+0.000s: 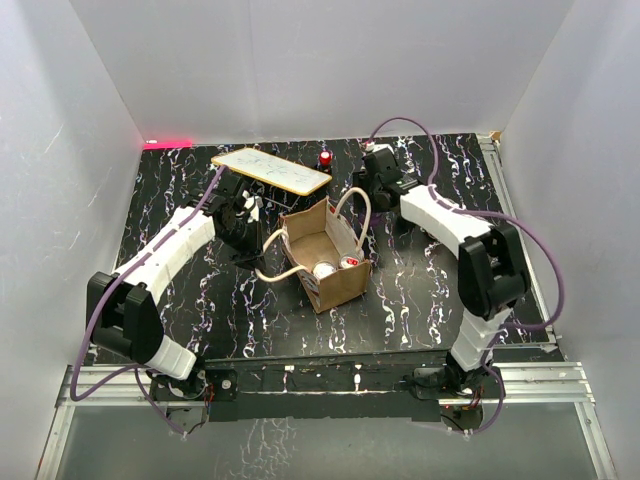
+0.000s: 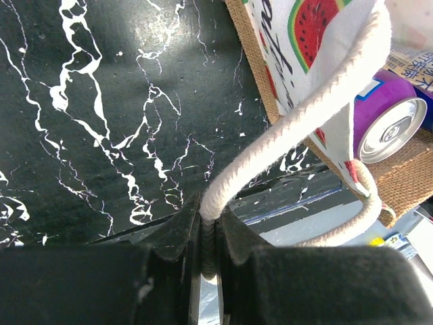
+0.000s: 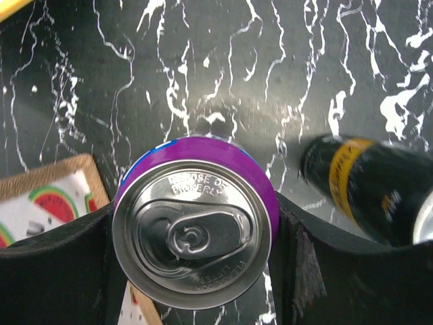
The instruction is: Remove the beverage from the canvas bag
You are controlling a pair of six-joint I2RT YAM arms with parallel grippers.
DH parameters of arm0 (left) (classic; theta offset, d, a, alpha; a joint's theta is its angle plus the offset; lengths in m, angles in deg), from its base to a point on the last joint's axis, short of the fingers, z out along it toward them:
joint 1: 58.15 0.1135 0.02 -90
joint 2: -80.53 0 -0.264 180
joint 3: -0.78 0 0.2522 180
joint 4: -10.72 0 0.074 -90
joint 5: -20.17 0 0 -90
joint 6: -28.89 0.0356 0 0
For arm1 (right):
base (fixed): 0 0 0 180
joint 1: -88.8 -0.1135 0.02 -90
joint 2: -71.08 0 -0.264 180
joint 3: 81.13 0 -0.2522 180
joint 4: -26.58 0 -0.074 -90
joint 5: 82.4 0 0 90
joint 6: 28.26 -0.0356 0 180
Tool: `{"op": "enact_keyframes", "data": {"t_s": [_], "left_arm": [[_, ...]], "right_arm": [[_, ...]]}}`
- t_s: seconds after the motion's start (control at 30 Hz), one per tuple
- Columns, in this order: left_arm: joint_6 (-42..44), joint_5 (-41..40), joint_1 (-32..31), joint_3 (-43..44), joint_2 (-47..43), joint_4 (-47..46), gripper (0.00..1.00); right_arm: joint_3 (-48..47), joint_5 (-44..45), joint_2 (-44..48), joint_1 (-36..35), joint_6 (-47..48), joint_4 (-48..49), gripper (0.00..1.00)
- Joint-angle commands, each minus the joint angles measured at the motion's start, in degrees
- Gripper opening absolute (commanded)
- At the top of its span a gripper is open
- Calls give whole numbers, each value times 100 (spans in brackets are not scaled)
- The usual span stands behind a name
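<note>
left gripper [image 2: 210,233] clenches the rope handle [image 2: 304,108], right gripper [image 3: 195,261] grasps a purple can [image 3: 196,223] embossed "dispose of properly".

purple can [image 3: 195,233] lid embossed "DISPOSE OF PROPERLY"

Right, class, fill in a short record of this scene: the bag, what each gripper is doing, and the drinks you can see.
bag: canvas bag standing open mid-table, can tops showing inside
left gripper: left gripper shut on the bag's rope handle
right gripper: right gripper shut on an upright purple can, outside the bag
beside it: dark can with a yellow band, blurred
behind bag: yellow-edged board
</note>
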Motion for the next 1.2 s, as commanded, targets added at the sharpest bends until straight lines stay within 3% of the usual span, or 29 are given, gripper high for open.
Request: {"op": "enact_keyframes", "data": {"t_s": [0.0,0.3,0.57,0.9,1.17], "left_arm": [[146,-181,-33,214,-111,259,0],[249,-351,-34,301,-96,380,0],[289,-414,-36,355,-76,416,0],[242,-268,-33,296,-85,366,0],[102,4,-33,181,-106,221,0]], "right_arm": [[-669,359,-382,5,202,1152,8],[-1029,893,-1025,7,322,1251,8],[-781,842,-1153,13,282,1405,22],[-700,691,-1093,17,456,1320,72],[-1073,686,-770,11,438,557,89]]}}
